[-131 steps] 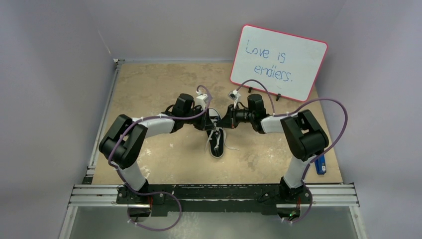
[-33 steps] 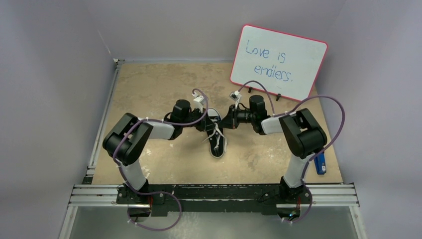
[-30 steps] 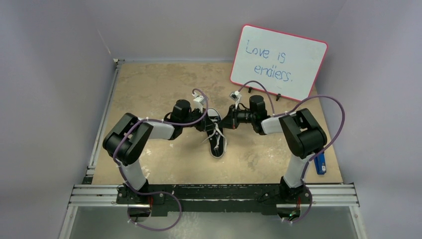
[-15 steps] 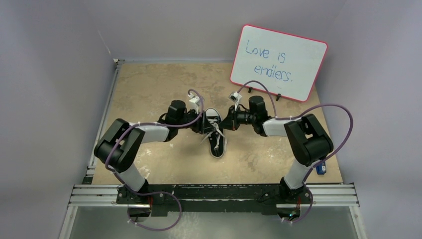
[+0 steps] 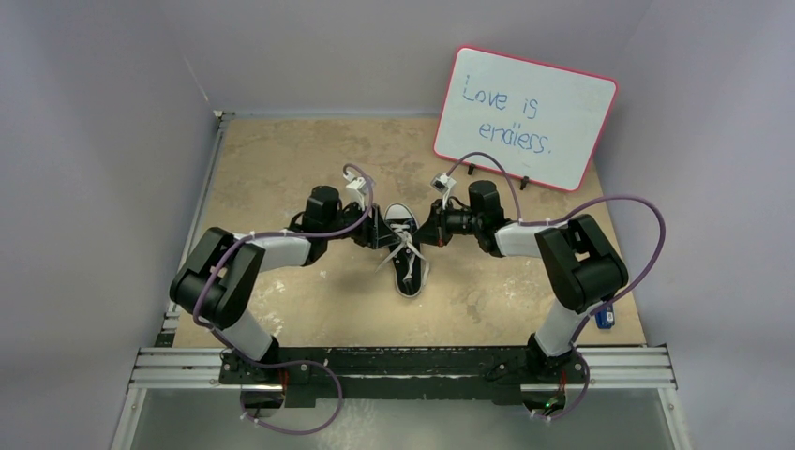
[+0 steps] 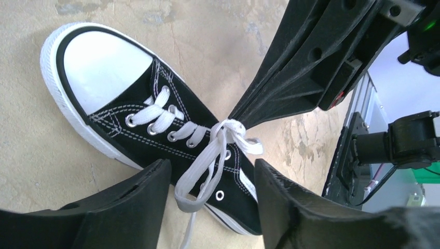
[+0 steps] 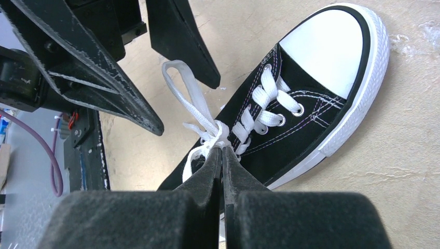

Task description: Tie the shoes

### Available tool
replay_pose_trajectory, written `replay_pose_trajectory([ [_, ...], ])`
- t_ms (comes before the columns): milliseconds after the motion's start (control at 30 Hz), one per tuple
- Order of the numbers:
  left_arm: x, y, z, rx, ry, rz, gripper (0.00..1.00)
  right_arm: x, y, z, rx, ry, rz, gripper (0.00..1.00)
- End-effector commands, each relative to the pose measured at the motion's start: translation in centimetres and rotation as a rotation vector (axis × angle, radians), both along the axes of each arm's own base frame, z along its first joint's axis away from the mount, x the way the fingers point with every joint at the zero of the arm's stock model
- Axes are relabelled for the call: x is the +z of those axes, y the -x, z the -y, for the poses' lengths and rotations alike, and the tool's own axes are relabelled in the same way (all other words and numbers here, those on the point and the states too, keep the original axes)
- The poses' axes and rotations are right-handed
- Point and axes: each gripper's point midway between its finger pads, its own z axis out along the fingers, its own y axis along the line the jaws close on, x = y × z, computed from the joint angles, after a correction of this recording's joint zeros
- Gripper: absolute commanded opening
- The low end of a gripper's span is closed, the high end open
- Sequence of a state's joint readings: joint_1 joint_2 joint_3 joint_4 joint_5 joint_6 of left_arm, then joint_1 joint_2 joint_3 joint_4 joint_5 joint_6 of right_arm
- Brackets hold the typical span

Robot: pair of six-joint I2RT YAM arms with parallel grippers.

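**One Gripper Is Pinching the Laces, the Other Is Standing Open Around a Loop**

We are looking at a tan, speckled wooden table with grey walls around it. A white board with a pink rim is leaning at the back. In the middle of the table a small black canvas sneaker with a white rubber toe cap is standing on its sole. Its toe is pointing to the far side of the table, and it is sitting right between the two grippers.

The black right gripper is squeezing its fingers tight together on the long white laces, right where they are crossing on top of the shoe. We are thinking it is pinching there so the crossing is not slipping loose.

The black left gripper is holding its fingers wide apart. A loop of lace is sitting in the gap between them, and we are not seeing either finger touching it. We are guessing the fingers are placed around the loop so they can grab it and pull.

At the front, the sneaker is looking neat, with the laces running in flat rows through small silver eyelets. Near the ankle they are bunching into a small knot, with one floppy loop and loose ends hanging over the side. To us it is not looking like a full bow yet.
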State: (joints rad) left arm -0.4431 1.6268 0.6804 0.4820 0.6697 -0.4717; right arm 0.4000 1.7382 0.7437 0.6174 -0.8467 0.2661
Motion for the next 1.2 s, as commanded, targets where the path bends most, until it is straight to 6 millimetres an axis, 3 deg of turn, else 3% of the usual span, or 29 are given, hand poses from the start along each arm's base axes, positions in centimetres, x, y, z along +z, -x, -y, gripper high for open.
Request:
replay_pose_trajectory([
  [0,2.8,-1.9,1.0,0.006,0.097,0.064,0.62,1.3,-0.3,-0.1,0.010,-0.009,0.054,0.00],
  [133,3.1,-3.0,1.8,0.016,0.139,0.044,0.65,1.4,-0.3,-0.2,0.013,-0.013,0.057,0.00],
  [233,2.6,-3.3,2.0,0.012,0.137,0.033,0.53,1.5,-0.3,-0.2,0.013,-0.015,0.058,0.00],
  [400,2.2,-3.2,1.7,0.018,0.104,0.025,0.11,1.6,-0.1,0.0,0.003,0.000,0.053,0.00],
  [467,1.7,-2.7,1.3,0.016,0.077,0.013,0.00,1.5,-0.1,0.3,-0.012,0.020,0.051,0.00],
  [800,0.2,1.4,-1.0,0.063,0.047,-0.062,0.00,0.3,-0.7,2.5,-0.132,0.173,-0.008,0.00],
  [1167,-2.7,1.7,-2.7,0.176,-0.039,-0.158,0.00,-0.6,-2.9,3.7,-0.241,0.242,0.007,0.00],
])
